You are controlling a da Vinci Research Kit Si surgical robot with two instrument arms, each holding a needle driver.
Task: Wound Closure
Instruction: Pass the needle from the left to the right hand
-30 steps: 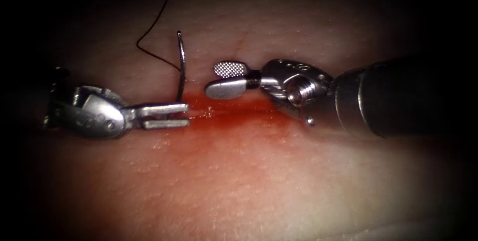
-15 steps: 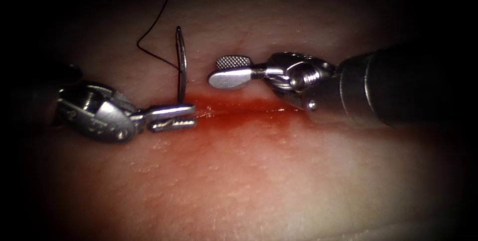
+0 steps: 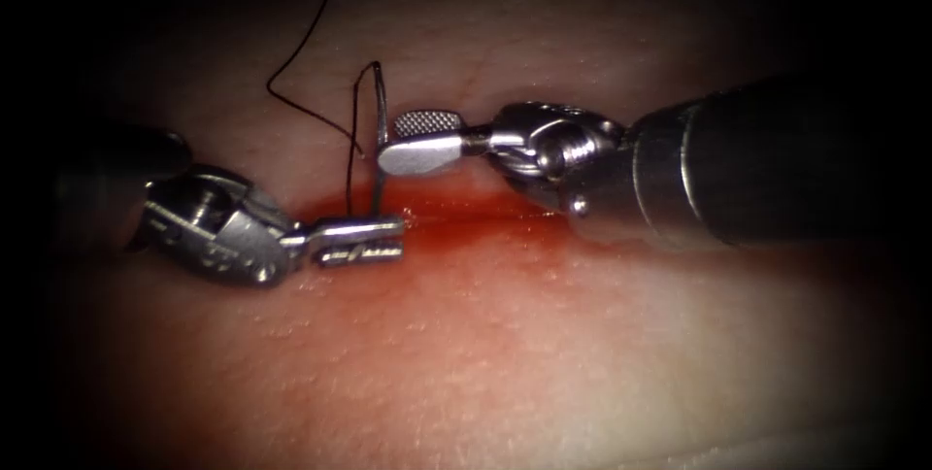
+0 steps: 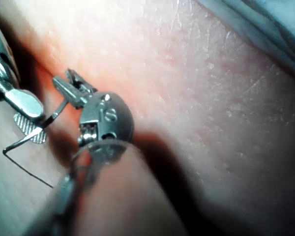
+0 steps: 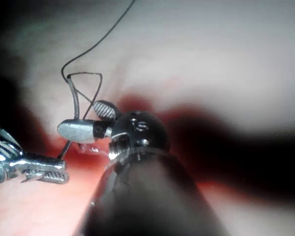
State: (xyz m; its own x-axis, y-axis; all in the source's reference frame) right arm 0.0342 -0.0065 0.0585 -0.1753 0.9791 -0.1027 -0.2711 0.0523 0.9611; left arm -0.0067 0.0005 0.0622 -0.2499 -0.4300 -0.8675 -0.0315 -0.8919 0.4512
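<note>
Nearest in the endoscope view lies the pale pink pork-belly tissue [image 3: 505,373], bare and glistening, reddening toward the cut. The cut [image 3: 456,213] runs left to right across the middle, and wet red fluid [image 3: 437,232] pools along it.

At the left end of the cut sits the left arm's small silver two-jawed pincer [image 3: 361,241]. Its jaws point right, lie slightly parted just above the red-stained tissue, and hold the lower end of the curved needle. In the left wrist view this pincer [image 4: 69,84] shows holding the needle.

From between its jaws stands the thin curved steel needle [image 3: 378,140]. It rises nearly upright from the left pincer, its lower end gripped in the jaws and its upper end free. The needle is between the two pincers, touching or almost touching the right one.

The right arm's silver pincer with ribbed jaw faces [image 3: 408,140] comes in from the right, on the far side of the cut. Its jaws are spread open at the needle's upper half, not closed on it; the right wrist view [image 5: 91,120] shows this as well.

Farthest, the fine black thread [image 3: 301,43] loops from the needle's top and trails away leftward and upward over the tissue.
</note>
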